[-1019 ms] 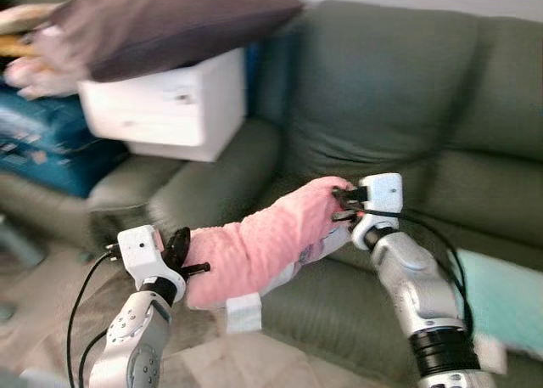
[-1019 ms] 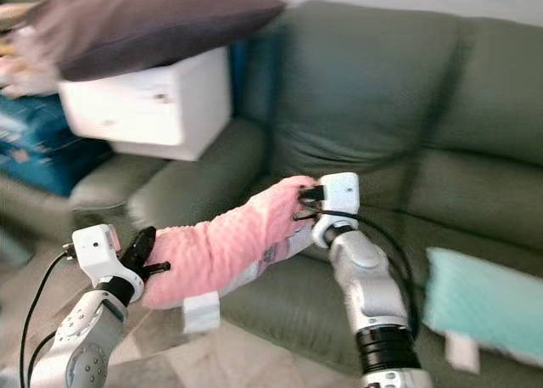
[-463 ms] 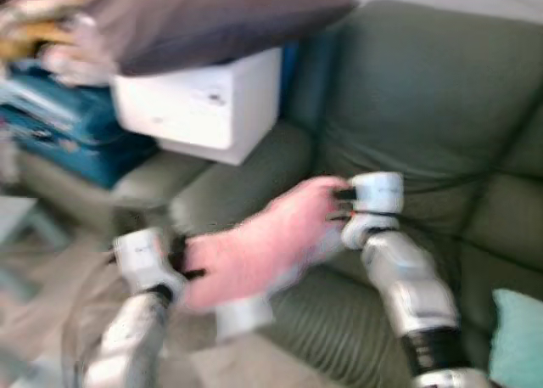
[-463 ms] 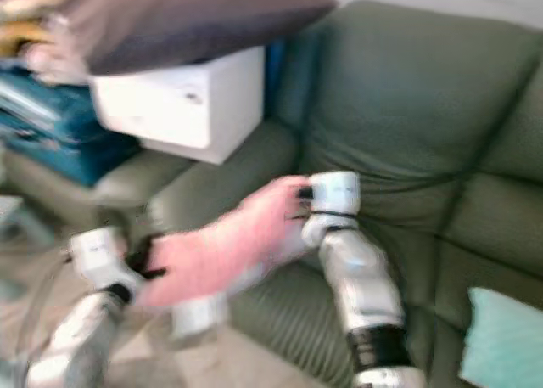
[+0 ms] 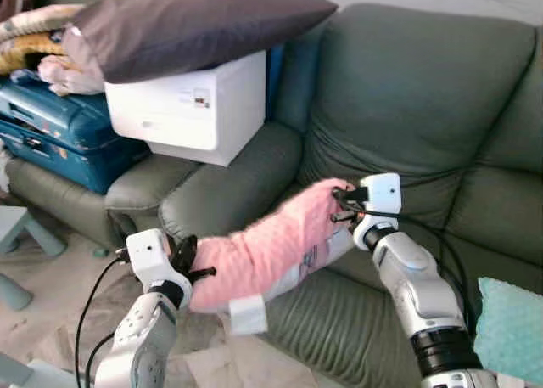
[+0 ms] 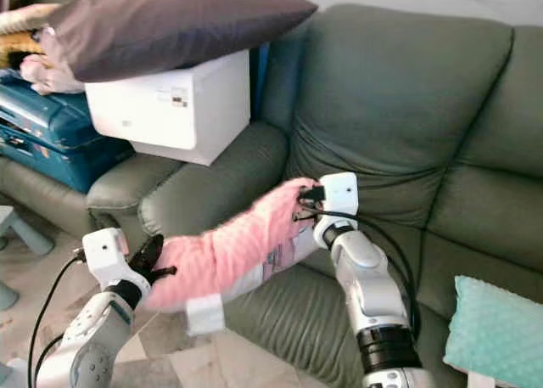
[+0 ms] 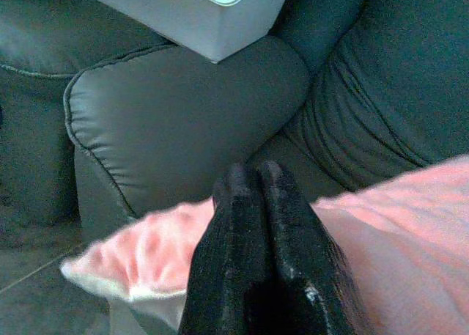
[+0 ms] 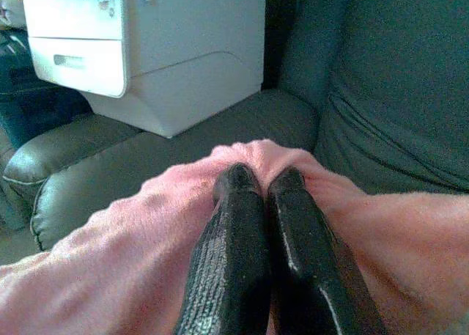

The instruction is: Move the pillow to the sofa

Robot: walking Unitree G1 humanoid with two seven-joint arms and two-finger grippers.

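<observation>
A long pink fuzzy pillow (image 5: 263, 252) hangs stretched between my two grippers, in front of the dark green sofa (image 5: 424, 99) and over the front of its seat. My left gripper (image 5: 188, 262) is shut on the pillow's near end, low beside the sofa's armrest (image 5: 229, 184). At the far end, my right gripper (image 5: 339, 205) is shut on the pillow just above the seat cushion. In the left wrist view the black fingers (image 7: 249, 262) pinch the pink fabric (image 7: 396, 232). The right wrist view has the fingers (image 8: 256, 254) closed on the pink pillow (image 8: 132, 262) too.
A white printer (image 5: 191, 108) with a dark grey cushion (image 5: 195, 23) on top stands on a second green seat to the left. Blue suitcases (image 5: 59, 137) with folded cloths lie further left. A teal pillow (image 5: 509, 328) rests on the sofa seat at right.
The camera has swung about, then settled; the picture is sharp now. Both grippers still hold the pink pillow in much the same pose before the sofa.
</observation>
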